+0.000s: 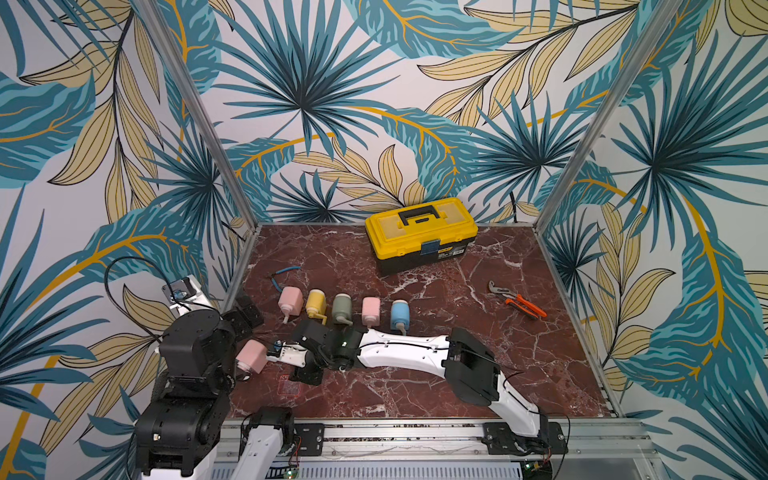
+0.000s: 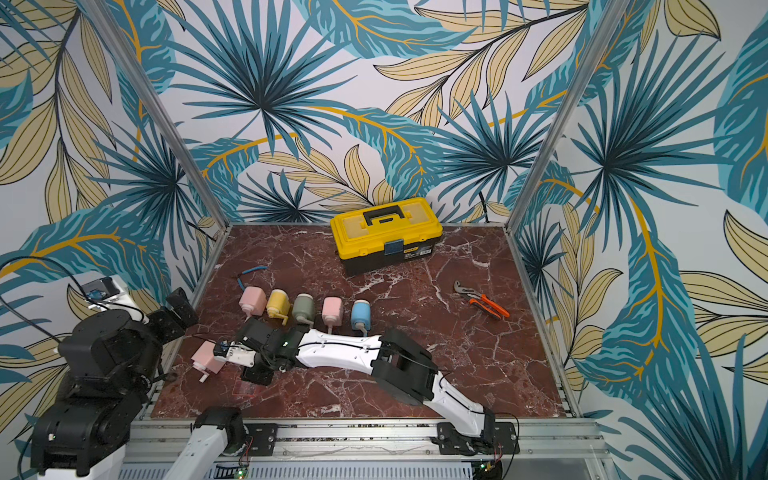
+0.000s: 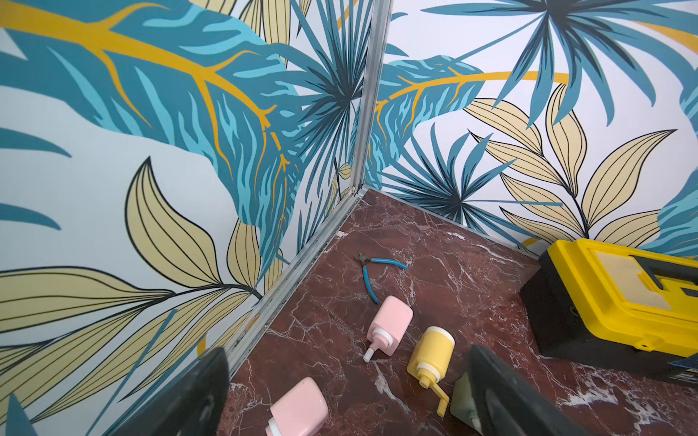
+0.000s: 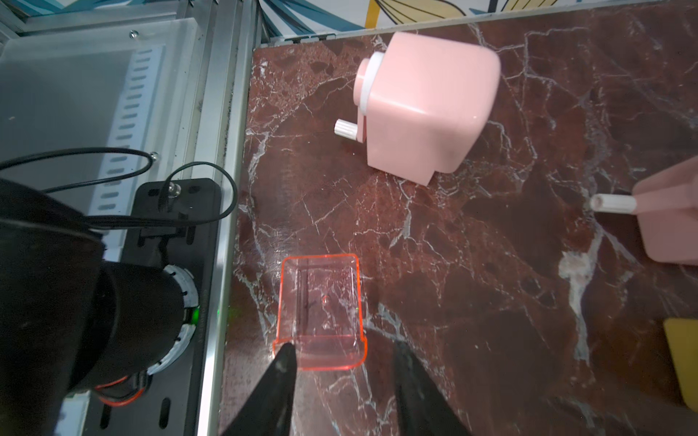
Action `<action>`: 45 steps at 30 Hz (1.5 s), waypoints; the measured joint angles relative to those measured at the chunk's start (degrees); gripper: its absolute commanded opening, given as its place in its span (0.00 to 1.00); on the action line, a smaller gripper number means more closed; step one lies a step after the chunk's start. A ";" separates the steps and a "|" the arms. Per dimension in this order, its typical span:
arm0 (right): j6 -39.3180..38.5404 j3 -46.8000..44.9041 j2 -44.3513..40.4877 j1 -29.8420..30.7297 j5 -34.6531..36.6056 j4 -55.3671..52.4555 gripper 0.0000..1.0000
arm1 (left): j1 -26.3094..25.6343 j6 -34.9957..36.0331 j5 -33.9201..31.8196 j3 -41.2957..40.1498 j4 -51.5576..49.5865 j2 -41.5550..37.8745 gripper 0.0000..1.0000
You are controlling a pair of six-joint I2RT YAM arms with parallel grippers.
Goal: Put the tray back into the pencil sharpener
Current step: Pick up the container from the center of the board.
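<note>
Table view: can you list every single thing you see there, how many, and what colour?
table: 1, red-brown marble, under everything.
toolbox: 1, yellow and black, at the back, shut.
row of pencil sharpeners: 5, pink, yellow, green, pink, blue, across the middle.
lone pencil sharpener: 1, pink, front left corner.
tray: 1, see-through orange, flat on the table near the lone pencil sharpener, not touching it.
pliers: 1, orange handles, right side.
cutters: 1, blue handles, behind the row's left end.
left gripper: 1, black, open, up by the left edge.
right gripper: 1, black, open, at one end of the tray.
</note>
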 measured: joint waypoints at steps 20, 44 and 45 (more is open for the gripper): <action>-1.62 9.14 9.60 0.42 2.91 -4.83 0.34 | 0.00 -3.54 -0.94 -1.73 0.09 -4.57 1.00; -3.37 9.70 9.70 0.39 6.10 -9.64 0.05 | 0.00 -3.23 -0.87 -2.71 0.28 -4.76 1.00; -3.48 9.66 9.46 0.42 6.34 -10.12 0.03 | 0.00 -3.23 -0.83 -2.71 0.31 -4.76 1.00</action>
